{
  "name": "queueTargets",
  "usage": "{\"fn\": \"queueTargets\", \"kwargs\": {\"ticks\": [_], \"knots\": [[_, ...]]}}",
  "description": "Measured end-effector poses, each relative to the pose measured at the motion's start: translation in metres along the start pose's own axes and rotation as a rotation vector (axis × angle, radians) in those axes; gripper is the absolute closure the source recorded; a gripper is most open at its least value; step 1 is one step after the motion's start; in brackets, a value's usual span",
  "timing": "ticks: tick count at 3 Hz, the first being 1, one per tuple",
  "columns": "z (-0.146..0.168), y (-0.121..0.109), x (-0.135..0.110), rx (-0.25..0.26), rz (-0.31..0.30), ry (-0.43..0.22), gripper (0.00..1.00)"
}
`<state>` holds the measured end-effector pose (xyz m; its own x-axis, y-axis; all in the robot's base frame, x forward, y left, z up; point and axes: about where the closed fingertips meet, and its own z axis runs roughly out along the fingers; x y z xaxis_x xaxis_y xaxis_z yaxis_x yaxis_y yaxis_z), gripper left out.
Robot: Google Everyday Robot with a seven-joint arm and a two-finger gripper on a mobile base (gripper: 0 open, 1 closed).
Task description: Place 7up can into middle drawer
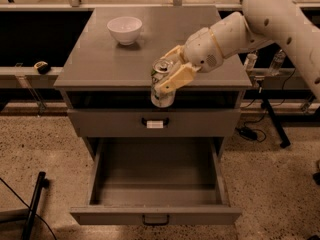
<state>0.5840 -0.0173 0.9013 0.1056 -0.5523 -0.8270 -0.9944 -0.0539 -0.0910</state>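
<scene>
The scene is dim and has a warm, brownish cast. Light falls from above: the cabinet top (100,59) is evenly lit, and the white bowl (124,29) is among the brightest things, with a soft shadow beside its base. The pale arm (235,31) catches strong light on its upper side and shades underneath. The gripper (164,76), at the cabinet's front edge, clasps the 7up can (159,98), whose silver top glints faintly. A dark band of shadow lies under the top. The open middle drawer (97,169) is dull inside and darkens toward its back wall. The speckled floor (40,144) fades into gloom at the corners.
</scene>
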Motion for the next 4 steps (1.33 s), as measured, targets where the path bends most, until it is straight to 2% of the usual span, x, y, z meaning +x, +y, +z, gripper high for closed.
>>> {"fn": "queueTargets", "kwargs": {"ticks": [1, 2, 3, 4], "knots": [[-0.007, -0.017, 0.031, 0.097, 0.062, 0.003, 1.00], [0.002, -0.015, 0.098, 0.188, 0.108, -0.040, 1.00], [0.014, 0.012, 0.183, 0.263, 0.151, -0.074, 1.00], [0.014, 0.030, 0.230, 0.285, 0.145, -0.103, 1.00]]}}
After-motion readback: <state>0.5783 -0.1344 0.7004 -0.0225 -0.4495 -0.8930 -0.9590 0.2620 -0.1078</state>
